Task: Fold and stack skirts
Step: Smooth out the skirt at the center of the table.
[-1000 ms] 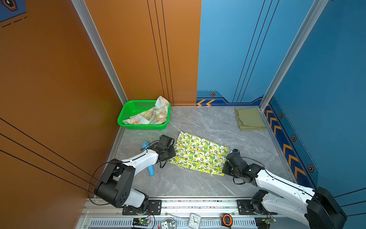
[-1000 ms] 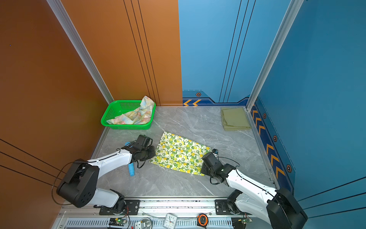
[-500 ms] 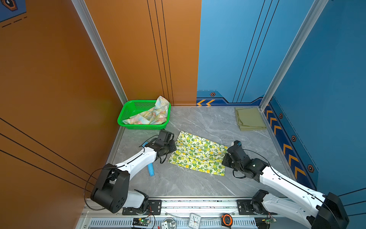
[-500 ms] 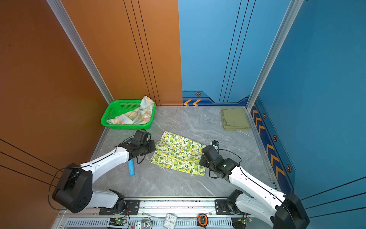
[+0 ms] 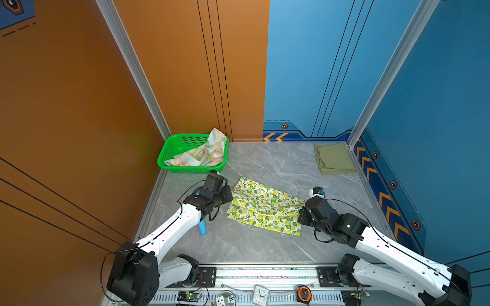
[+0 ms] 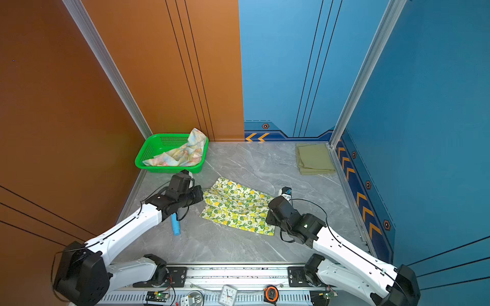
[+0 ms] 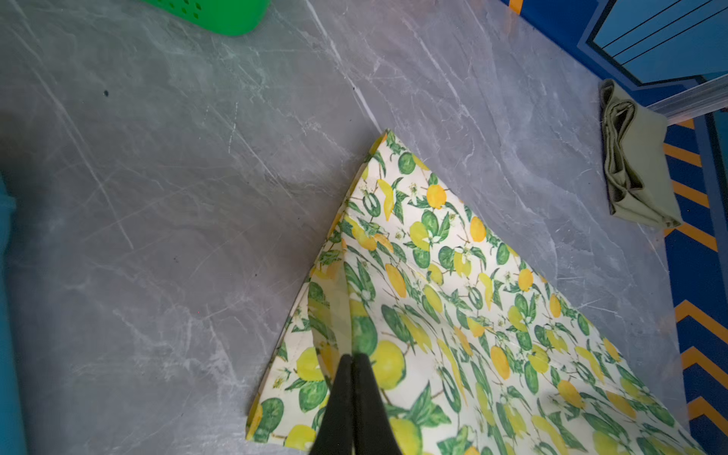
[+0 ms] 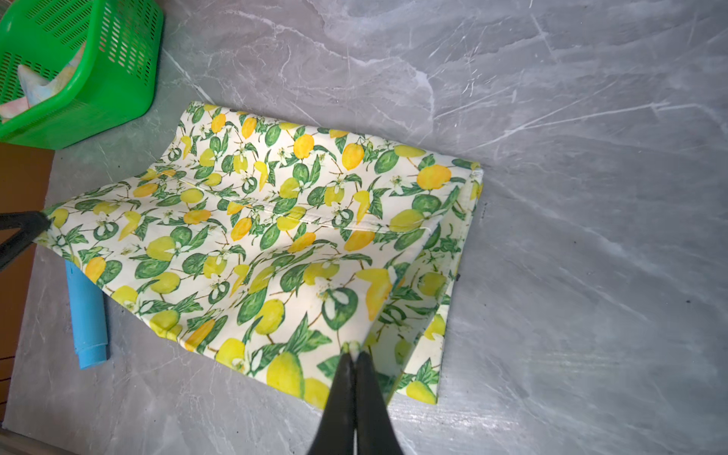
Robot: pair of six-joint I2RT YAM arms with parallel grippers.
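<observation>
The lemon skirt lies in the middle of the table, its side edges now lifted into a ridge; the folded olive skirt sits in the far corner; the left gripper and right gripper, each pinched tight on an edge, have risen higher; the fold looks begun.

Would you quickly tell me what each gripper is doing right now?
Left gripper: closed, pinching an edge of the white lemon-print cloth skirt.
Right gripper: closed, pinching the same skirt's opposite side.
</observation>
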